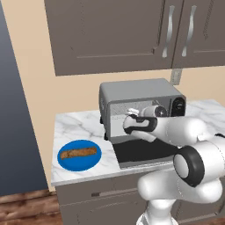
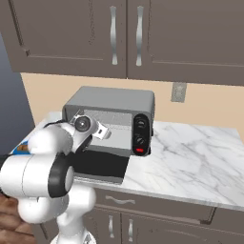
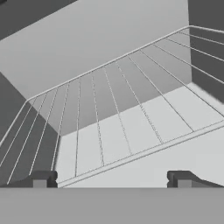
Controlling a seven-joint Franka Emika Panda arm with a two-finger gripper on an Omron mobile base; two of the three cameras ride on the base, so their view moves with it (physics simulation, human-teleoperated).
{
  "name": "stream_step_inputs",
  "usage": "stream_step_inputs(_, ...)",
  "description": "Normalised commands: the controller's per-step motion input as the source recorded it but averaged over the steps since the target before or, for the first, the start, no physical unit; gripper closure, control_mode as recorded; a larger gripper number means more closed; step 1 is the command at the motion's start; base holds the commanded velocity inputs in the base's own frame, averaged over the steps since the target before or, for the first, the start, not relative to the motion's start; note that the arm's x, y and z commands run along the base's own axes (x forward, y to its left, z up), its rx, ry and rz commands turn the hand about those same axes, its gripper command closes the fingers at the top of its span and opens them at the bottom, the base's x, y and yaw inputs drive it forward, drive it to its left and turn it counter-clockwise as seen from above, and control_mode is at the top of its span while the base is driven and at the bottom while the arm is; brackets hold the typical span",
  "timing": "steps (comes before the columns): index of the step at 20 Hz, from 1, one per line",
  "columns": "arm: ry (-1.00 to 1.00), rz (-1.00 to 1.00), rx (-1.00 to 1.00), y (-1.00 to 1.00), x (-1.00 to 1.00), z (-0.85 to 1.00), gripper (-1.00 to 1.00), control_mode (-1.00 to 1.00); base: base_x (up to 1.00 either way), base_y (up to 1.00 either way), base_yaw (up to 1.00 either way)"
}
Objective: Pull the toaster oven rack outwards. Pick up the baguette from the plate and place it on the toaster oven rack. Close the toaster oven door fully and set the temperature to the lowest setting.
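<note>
1. On the white marbled counter (image 1: 74, 123), against the beige wall, stands the boxy grey metal toaster oven (image 1: 140, 94) with its dark right-hand control panel (image 2: 141, 135) bearing black knobs and a red button.
2. Its rectangular drop-down toaster oven door (image 1: 140, 153), dark glass in a grey frame, lies folded down flat toward the near edge of the counter, leaving the cavity open.
3. Inside the cavity sits the thin silver wire toaster oven rack (image 3: 118, 122), seen in the hand view as a grid of fine rods running back to the grey rear wall, with its front bar crossing just beyond the fingertips.
4. The white arm's two-finger gripper (image 3: 111, 180) is at the mouth of the oven above the lowered door; its jaws stand wide apart, with nothing between them, and the dark fingertips (image 3: 42, 179) sit near the rack's front bar; contact cannot be told.
5. To the left of the oven, a small gap from it, rests the flat round bright blue plate (image 1: 66, 163) near the counter's front edge.
6. The short brown rough-crusted baguette (image 1: 78, 153) lies across the middle of the plate, lengthwise left to right.
7. Brown-grey wall cabinets (image 2: 71, 33) with silver bar handles hang above the oven.
</note>
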Motion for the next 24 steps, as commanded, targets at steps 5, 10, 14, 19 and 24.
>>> stream_step_inputs(5, -0.01, -0.05, 0.0, 0.0, 0.17, 0.0, -1.0, -1.0, 0.0, 0.0, 0.0)
stream_step_inputs(10, 0.0, -0.01, 0.0, 0.0, 0.32, 0.0, -1.0, -1.0, 0.0, 0.0, 0.0)
stream_step_inputs(14, 0.0, 0.0, 0.0, 0.0, 0.26, 0.0, -1.0, -1.0, 0.0, 0.0, 0.0)
stream_step_inputs(19, 0.0, 0.0, 0.0, 0.0, 0.27, 0.0, -1.0, -1.0, 0.0, 0.0, 0.0)
stream_step_inputs(24, 0.09, 0.0, 0.05, 0.0, 0.27, -0.07, -1.0, -1.0, 0.0, 0.0, 0.0)
